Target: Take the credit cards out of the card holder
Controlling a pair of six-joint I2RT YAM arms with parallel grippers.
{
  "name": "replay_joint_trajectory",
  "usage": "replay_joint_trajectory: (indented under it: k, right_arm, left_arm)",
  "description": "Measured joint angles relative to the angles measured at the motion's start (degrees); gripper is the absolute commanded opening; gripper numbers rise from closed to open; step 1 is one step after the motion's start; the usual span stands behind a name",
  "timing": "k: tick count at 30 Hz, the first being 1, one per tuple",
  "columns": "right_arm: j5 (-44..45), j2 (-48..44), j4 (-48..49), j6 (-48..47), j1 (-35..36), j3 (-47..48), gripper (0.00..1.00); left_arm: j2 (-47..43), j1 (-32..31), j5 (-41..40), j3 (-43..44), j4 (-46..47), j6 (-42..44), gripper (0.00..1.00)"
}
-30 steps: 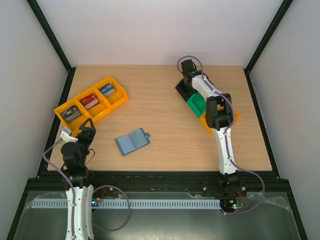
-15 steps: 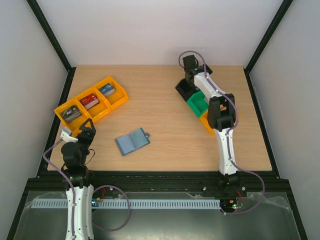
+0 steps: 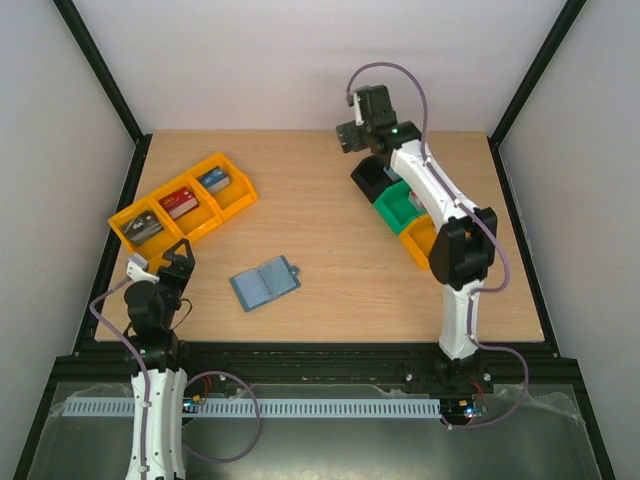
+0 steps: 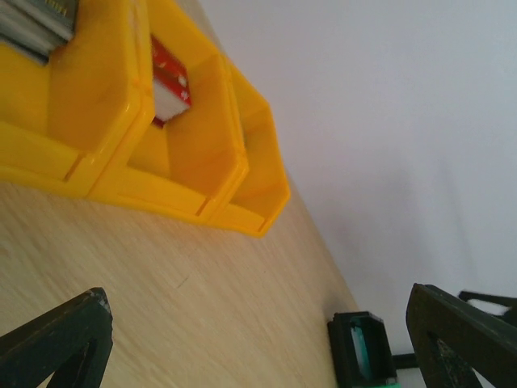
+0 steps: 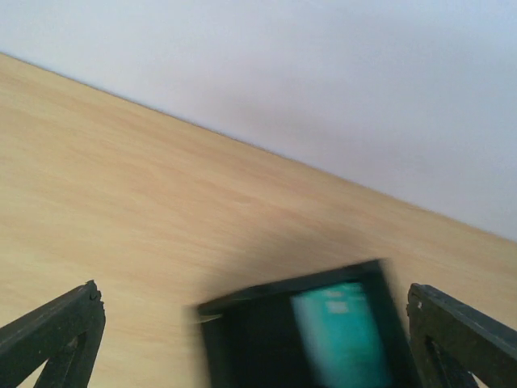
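The card holder [image 3: 264,284] lies open on the table at centre-left, pale blue inside, its tab toward the right. A teal credit card [image 5: 335,331] lies in the black tray [image 5: 242,339]; the left wrist view shows the credit card [image 4: 361,356] too, far off. My right gripper [image 3: 352,135] hangs open above the table's far edge, just behind that black tray [image 3: 370,180], with nothing between its fingers [image 5: 56,339]. My left gripper [image 3: 180,256] is open and empty near the front left, left of the holder.
A row of orange trays [image 3: 236,196] with red, blue and grey card packs stands at the back left, close ahead of the left gripper. A green tray [image 3: 398,208] and an orange tray [image 3: 425,240] continue the row from the black one. Black frame posts border the table.
The right gripper has risen from the black tray and swung back-left, its jaws now wider apart. The left arm has barely shifted. The card holder has not moved.
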Motion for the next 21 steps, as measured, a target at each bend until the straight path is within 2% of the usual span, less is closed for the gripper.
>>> replay_joint_trajectory:
  k: [1,4,9,12,17,21]
  right_arm:
    - [-3.7,-2.7,1.8,3.3,1.5,-2.9,1.00]
    - [-13.0,-9.0,6.7,11.7,6.7,-12.5,0.93]
    - [-20.2,-8.7,8.7,20.7,15.5,-21.8,0.77]
    - [-23.8,-6.1,6.6,23.6,19.1,-25.1,0.67]
    - [-28.1,-3.7,4.2,25.4,23.1,-32.0,0.52]
    - [-32.2,-3.7,3.7,26.5,25.2,-38.2,0.45]
  left_arm:
    - [0.6,-0.3,0.4,-0.2,0.0,-0.4,1.00]
    - [3.0,-1.8,1.1,-0.7,-0.7,-1.6,1.00]
    - [8.9,-8.1,1.8,-1.1,-1.0,-2.6,1.00]
    - [14.0,-11.9,1.9,-1.2,-1.0,-3.6,0.99]
    - [25.2,-13.9,1.9,-1.3,-0.2,-5.4,0.99]
    - [32.9,-15.5,2.4,-1.0,5.6,-6.2,0.99]
